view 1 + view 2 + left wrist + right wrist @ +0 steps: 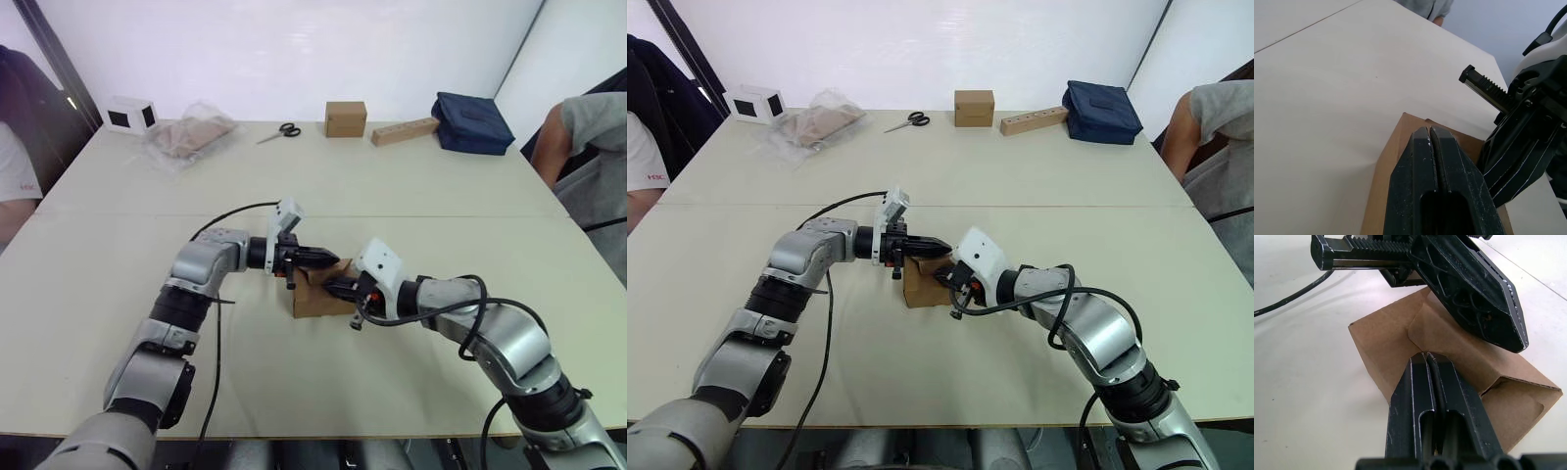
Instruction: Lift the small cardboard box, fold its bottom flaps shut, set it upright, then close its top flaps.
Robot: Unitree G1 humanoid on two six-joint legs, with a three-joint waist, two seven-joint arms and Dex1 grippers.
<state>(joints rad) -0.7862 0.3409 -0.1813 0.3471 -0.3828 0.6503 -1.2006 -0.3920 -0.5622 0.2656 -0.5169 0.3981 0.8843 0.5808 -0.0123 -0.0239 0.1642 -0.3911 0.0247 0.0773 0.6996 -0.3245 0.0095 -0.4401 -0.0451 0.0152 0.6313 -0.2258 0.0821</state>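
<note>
Right gripper (pixel 942 277): fingers pressed together, holding nothing, tips on the box's top flaps from 4 o'clock.
Small cardboard box (pixel 921 284): mid-table, on the surface between both grippers, one flap not yet flat.
Left gripper (pixel 939 246): fingers pressed together, empty, over the box from 10 o'clock.
Table (pixel 1019 176): pale.
Far edge, 12 o'clock: scissors (pixel 909 120), brown cube (pixel 974 107), wooden block (pixel 1033 120), blue bag (pixel 1101 111).

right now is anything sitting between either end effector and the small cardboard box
Nothing visible does. Both end effectors are already at the small cardboard box: the left end effector reaches over its top with fingers shut, and the right end effector points at its flaps, fingers also shut.
</note>
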